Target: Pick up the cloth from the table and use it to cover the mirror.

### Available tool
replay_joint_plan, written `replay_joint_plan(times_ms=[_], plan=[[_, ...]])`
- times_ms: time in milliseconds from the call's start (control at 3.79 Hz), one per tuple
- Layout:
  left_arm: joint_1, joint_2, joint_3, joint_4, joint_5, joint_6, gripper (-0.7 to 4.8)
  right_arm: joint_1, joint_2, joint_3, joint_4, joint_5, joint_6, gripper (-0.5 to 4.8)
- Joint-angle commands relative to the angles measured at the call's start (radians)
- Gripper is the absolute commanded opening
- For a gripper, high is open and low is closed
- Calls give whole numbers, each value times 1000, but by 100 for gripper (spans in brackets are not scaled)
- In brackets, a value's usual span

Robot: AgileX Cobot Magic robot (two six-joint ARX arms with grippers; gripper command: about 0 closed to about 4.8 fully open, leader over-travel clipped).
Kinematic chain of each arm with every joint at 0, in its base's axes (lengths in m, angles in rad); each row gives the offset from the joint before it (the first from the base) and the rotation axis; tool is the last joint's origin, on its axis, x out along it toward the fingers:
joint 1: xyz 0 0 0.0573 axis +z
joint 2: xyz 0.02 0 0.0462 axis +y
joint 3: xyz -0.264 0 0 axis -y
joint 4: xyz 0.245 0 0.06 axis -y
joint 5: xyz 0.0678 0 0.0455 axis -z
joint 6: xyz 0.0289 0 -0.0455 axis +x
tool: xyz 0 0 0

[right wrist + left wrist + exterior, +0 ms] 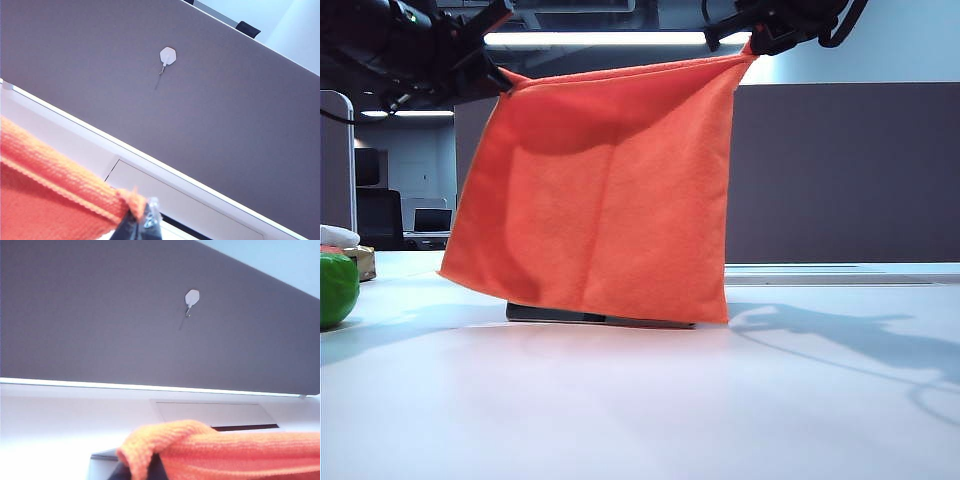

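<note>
Cloth: we see the cloth (595, 190) off the desk (640, 400), stretched like a curtain, hiding nearly all of the mirror (600, 317).
Left claw: our left claw (498, 78) is clenched on the cloth's corner, up and left of the mirror.
Right claw: our right claw (752, 42) pinches the opposite top corner, up and right of the mirror.
Done: lifting and spreading.
Left: we judge draping over the mirror and letting go remain.
</note>
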Motion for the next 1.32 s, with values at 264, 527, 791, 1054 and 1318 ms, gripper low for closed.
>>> replay_joint_plan(times_ms=[264,527,791,1054,1318], plan=[[15,95,59,76,-23,2,-6,-41,64,5,88,11,-6,-2],[15,127,66,143,-64,1,-6,-50,76,5,134,5,-6,-2],[15,183,129,60,-46,-3,-6,-93,150,37,161,31,-10,-2],[15,183,128,56,-50,-3,93,-99,151,38,146,32,-10,-1],[15,183,128,14,-90,-2,158,-97,155,38,70,-3,-4,199]])
